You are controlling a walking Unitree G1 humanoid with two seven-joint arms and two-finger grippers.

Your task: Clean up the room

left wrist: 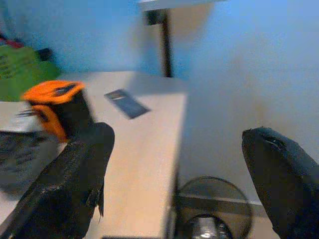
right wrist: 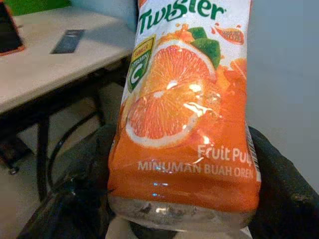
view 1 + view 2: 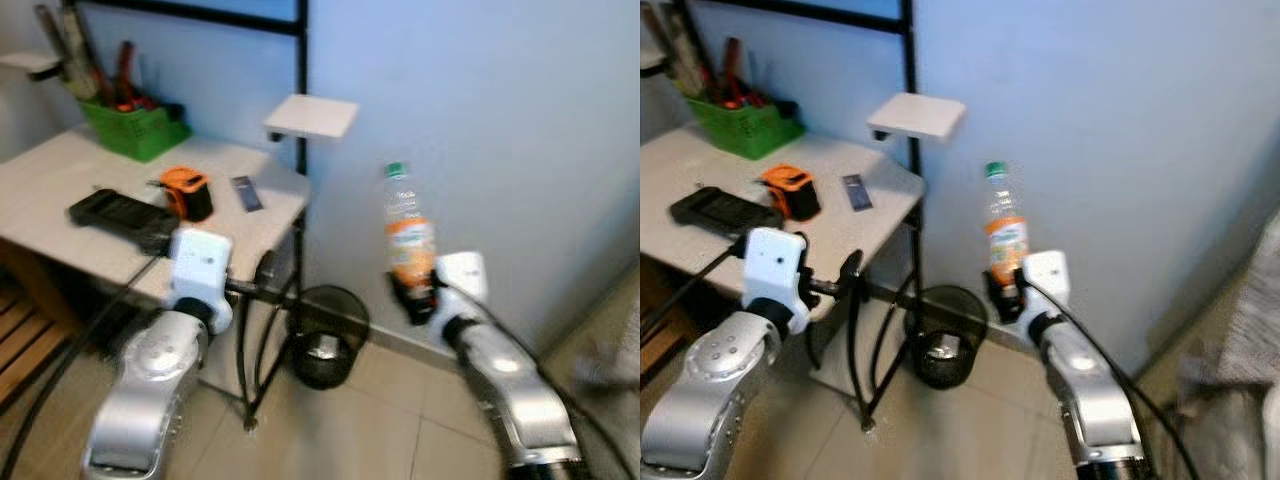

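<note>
My right gripper [image 3: 418, 296] is shut on a clear plastic juice bottle [image 3: 407, 232] with an orange label and green cap, held upright in front of the blue wall. In the right wrist view the bottle [image 2: 184, 114] sits between both black fingers [image 2: 284, 184]. A black wire waste bin [image 3: 325, 335] stands on the floor below and to the left of the bottle. My left gripper [image 3: 262, 290] is open at the front edge of the white desk [image 3: 70, 190], up and to the left of the bin; its wrist view shows the fingers [image 1: 70, 184] spread wide with nothing between them.
On the desk lie a black device [image 3: 122, 218], an orange-and-black tape measure [image 3: 187, 192], a small dark card [image 3: 247, 193] and a green basket of tools [image 3: 135, 125]. A black metal rack with a small white shelf [image 3: 312, 115] stands behind. The floor is beige tile.
</note>
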